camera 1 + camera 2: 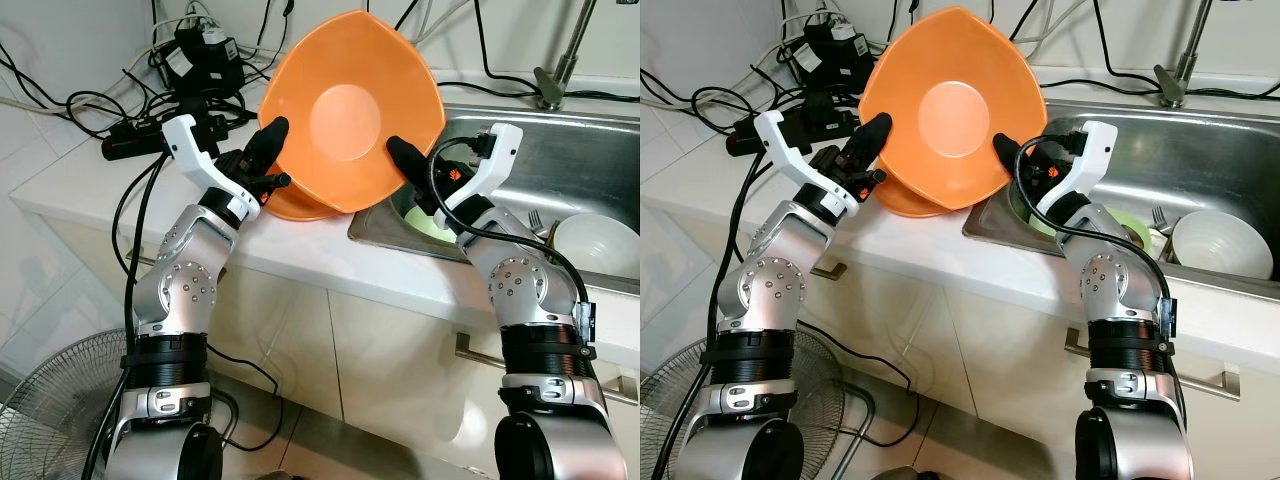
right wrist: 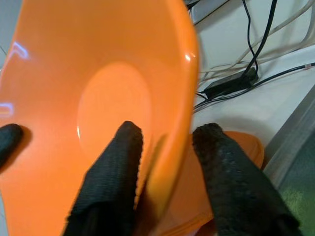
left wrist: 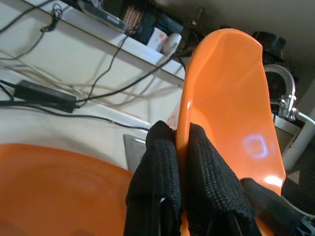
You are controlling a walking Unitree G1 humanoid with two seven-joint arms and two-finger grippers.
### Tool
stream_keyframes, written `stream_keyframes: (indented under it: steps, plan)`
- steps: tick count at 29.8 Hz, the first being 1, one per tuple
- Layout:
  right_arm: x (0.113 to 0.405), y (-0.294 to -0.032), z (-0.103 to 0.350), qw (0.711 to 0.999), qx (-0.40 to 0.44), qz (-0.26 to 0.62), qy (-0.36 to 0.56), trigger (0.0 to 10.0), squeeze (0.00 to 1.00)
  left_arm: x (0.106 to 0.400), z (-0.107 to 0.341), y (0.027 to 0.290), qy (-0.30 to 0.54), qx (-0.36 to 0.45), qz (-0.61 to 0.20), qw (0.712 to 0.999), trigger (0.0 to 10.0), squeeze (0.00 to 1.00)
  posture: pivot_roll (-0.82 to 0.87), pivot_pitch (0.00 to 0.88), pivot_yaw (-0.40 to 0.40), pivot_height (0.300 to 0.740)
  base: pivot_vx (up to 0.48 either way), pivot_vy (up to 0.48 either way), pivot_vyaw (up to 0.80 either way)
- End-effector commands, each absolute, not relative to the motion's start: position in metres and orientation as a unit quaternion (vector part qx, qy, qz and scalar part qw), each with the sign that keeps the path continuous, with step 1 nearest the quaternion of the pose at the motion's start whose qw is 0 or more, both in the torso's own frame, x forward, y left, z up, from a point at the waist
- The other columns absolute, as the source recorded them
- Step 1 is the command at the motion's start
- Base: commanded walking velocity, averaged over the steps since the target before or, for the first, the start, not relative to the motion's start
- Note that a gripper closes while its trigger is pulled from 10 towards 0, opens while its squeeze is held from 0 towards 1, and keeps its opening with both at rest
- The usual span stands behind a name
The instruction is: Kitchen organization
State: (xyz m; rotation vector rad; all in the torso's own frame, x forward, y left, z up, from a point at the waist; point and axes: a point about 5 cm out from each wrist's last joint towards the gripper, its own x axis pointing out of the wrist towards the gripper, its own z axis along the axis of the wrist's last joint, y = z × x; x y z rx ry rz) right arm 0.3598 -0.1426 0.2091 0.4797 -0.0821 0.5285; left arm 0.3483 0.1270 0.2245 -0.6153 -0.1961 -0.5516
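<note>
Left gripper [image 1: 268, 150]: its two black fingers [image 3: 162, 167] are pressed together on the near-left rim of the orange bowl [image 1: 350, 110], one finger inside the rim and one outside, as the left wrist view shows. Right gripper [image 1: 400, 160]: its fingers [image 2: 118, 162] straddle the opposite rim, one against the inner wall and one behind it. The outer finger stands a little off the bowl in the right wrist view, so whether this grasp is firm cannot be told.

The bowl hangs between the two grippers, tipped nearly on edge with its open face turned toward the robot's head. It is held in the air above the table [image 1: 300, 255], over the left edge of the sink [image 1: 560, 160]. The axis joining the two grasp points runs roughly left to right across the robot's front, so both arms are about equally near.

Directly beneath it, a second orange bowl [image 1: 300, 205] lies on the table just beside the sink. Judged from this, the coming move turns on the held bowl being levelled and lowered onto that lower one; the relation is straight down and slightly toward the left arm.

Hidden or unclear: the held bowl covers most of the lower bowl and the sink's far-left corner. A green item [image 1: 1130, 228] in the sink is partly masked by the right arm and cannot be identified. A white bowl [image 1: 600, 245] and a fork [image 1: 537, 220] lie in the sink, well apart from the grasp. Cables and a power strip [image 1: 140, 145] crowd the table behind the left arm.
</note>
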Motion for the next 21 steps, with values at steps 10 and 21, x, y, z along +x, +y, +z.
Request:
stream_keyframes:
  steps: [10,21]
  plan:
    - [0.3596,-0.1395,0.2082,0.931,0.248,0.266,-0.026,0.0,0.0,0.3445,0.2342,0.1243,-0.108,-0.301,-0.294,0.901,0.0,0.0,-0.08,0.0,0.13,0.74,0.0,0.0,0.0]
    - [0.3603,-0.1397,0.2061,0.933,0.249,0.259,-0.021,0.0,0.0,0.3435,0.2292,0.1238,-0.092,-0.308,-0.308,0.896,0.0,0.0,-0.08,0.0,0.131,0.74,0.0,0.0,0.0]
